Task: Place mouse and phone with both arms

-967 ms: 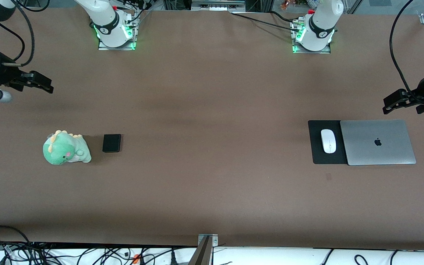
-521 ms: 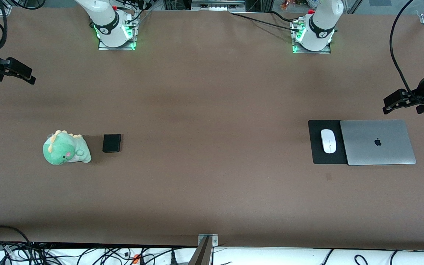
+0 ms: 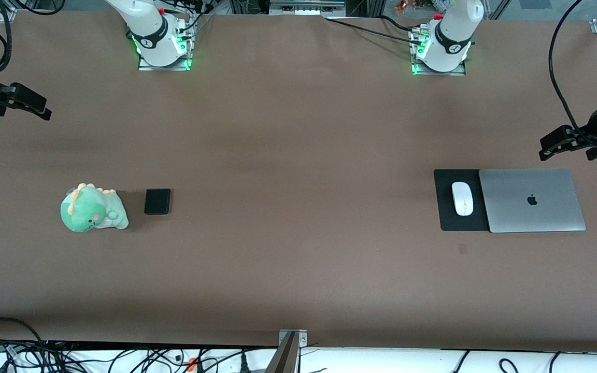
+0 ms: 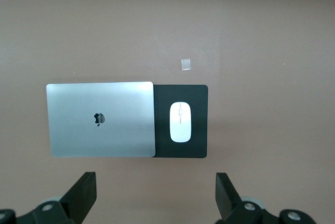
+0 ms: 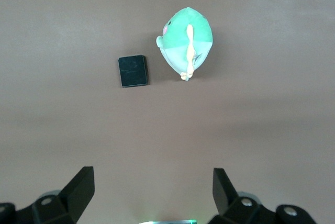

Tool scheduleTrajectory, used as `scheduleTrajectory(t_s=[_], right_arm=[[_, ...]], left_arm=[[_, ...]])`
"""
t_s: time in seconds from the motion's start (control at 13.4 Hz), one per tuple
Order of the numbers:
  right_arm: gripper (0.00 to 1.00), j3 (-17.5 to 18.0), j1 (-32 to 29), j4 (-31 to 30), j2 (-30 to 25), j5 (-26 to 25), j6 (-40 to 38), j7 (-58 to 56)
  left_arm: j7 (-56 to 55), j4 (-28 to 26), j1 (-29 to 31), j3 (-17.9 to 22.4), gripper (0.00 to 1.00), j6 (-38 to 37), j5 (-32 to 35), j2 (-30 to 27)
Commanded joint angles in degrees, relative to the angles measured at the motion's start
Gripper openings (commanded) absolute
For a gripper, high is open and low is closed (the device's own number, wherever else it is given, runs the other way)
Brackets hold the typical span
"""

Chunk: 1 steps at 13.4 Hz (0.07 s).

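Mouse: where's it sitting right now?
The mouse lies on the black pad, beside the closed laptop, toward the left arm's end of the table.

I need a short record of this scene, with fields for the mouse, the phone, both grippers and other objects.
mouse: on the black pad, beside the laptop
phone: flat on the table, beside the plush dinosaur
left gripper: open, empty, over the table at the left arm's end
right gripper: open, empty, over the table at the right arm's end
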Motion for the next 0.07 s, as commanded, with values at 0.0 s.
scheduleTrajectory(t_s=[0.0], right_arm=[[1.00, 0.4, -0.4, 1.7, 0.4, 0.8, -1.4, -0.5]], left_arm=[[1.3, 1.9, 0.4, 0.0, 1.00, -1.3, -1.0, 0.7]])
